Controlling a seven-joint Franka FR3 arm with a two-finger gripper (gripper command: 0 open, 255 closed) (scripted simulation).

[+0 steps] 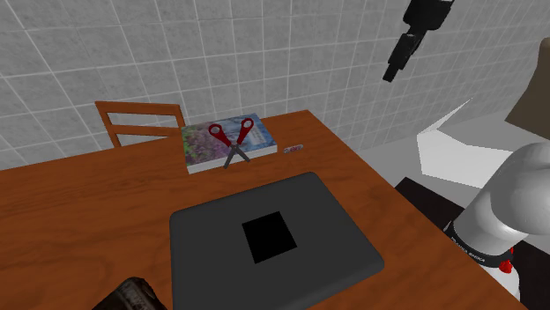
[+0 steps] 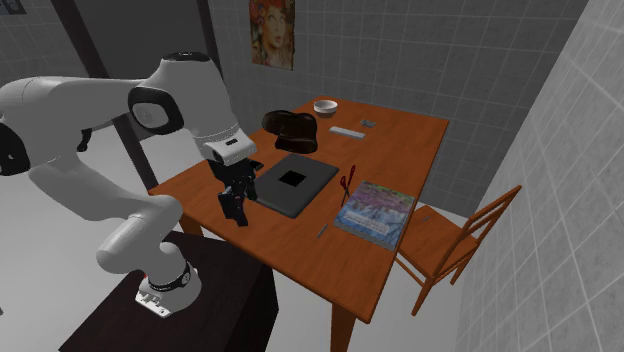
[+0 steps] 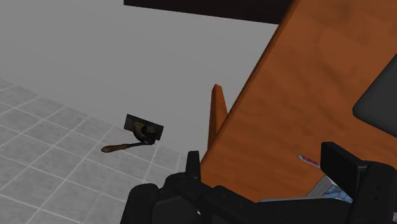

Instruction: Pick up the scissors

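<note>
None of the job is done yet: the red scissors (image 1: 233, 143) lie on a book (image 1: 204, 143) on the desk (image 1: 88, 202), well apart from the hand (image 2: 238, 216), whose fingers (image 3: 343, 167) are spread and empty.

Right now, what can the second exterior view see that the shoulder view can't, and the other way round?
Second exterior view's extras: a white bowl at the far end of the table, a small flat grey bar near it, and a poster on the wall. Shoulder view's extra: a white angular shape past the table's edge; I cannot tell what it is. Shared: the red-handled scissors lying on a book, the dark grey slab, the wooden chair, the table, and the black end effector.
</note>
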